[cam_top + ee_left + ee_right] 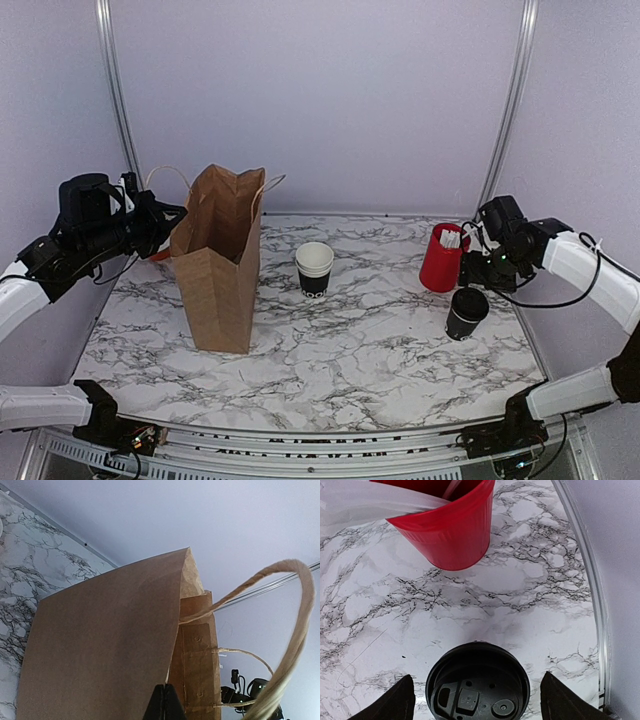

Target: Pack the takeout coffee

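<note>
If you're checking the setup, the bench (350,340) is a white marble-look top with grey veining all over, and it runs to a thin metal edge strip on the right. Pale lilac walls (320,100) close it in at the back and sides, with two metal rails (112,90) going up the back corners.

Your takeout coffee (466,313) sits lid-on near the right edge of the bench, just in front of the red cup (440,260) with the white sticks. Your right fingers (395,705) are spread wide on either side of its black lid (477,685), with a gap showing on both sides.

Your left fingers (165,705) are pressed together, pinching the top edge of the brown paper bag (220,270), which stands upright on the left. A stack of lidless cups (314,268) sits mid-bench.
</note>
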